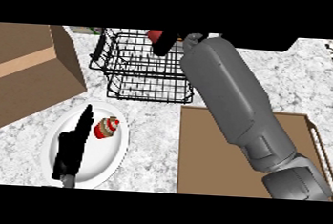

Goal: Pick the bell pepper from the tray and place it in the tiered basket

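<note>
Bell pepper: red, seen only as a small patch above the top tier of the tiered basket, at that basket's far side. It is off the tray, which lies just beside the basket's near right corner with its brown floor bare where visible.

Right hand: black, over the basket's top tier, its fingers curled round the pepper and hiding most of it. The grey right forearm runs from the tray's near side diagonally up to the basket's top right edge, so the hand arrives from the right and slightly near.

Governing relation: pepper sits within the hand, and the basket's open top lies directly beneath both. Judged from this, transport is nearly done; what remains is lowering and releasing inside the wire rim. Pepper's long axis cannot be told.

Left hand: left of and nearer than the basket, fingers straight, resting over a white plate beside a red-and-white striped item. Well apart from the pepper.

Cardboard box: left of the basket.
</note>
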